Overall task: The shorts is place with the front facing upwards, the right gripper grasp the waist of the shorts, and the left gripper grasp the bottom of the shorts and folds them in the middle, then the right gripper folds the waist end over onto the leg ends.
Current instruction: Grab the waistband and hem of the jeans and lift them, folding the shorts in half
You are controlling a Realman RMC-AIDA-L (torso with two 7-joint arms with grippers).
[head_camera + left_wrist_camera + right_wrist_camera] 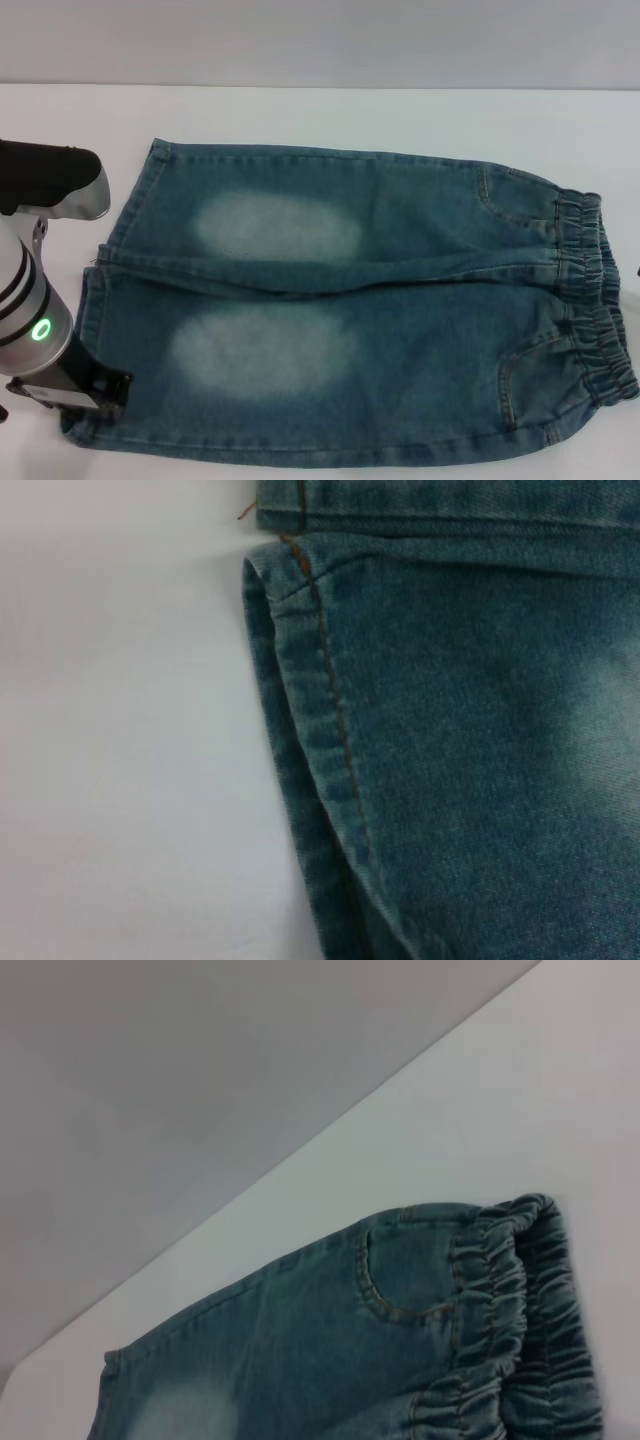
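At seven o'clock on the white table point(330, 110), the left gripper point(72, 392) sits over the near leg hem point(88, 330); its finger state cannot be told. Beyond, the shorts point(350, 310) lie flat, waistband point(590, 300) at three o'clock.

A plain white desk point(330, 115) carries the blue denim shorts point(400, 330), spread flat and front up, both legs side by side with their hems toward the robot's left and the gathered elastic waistband toward its right.
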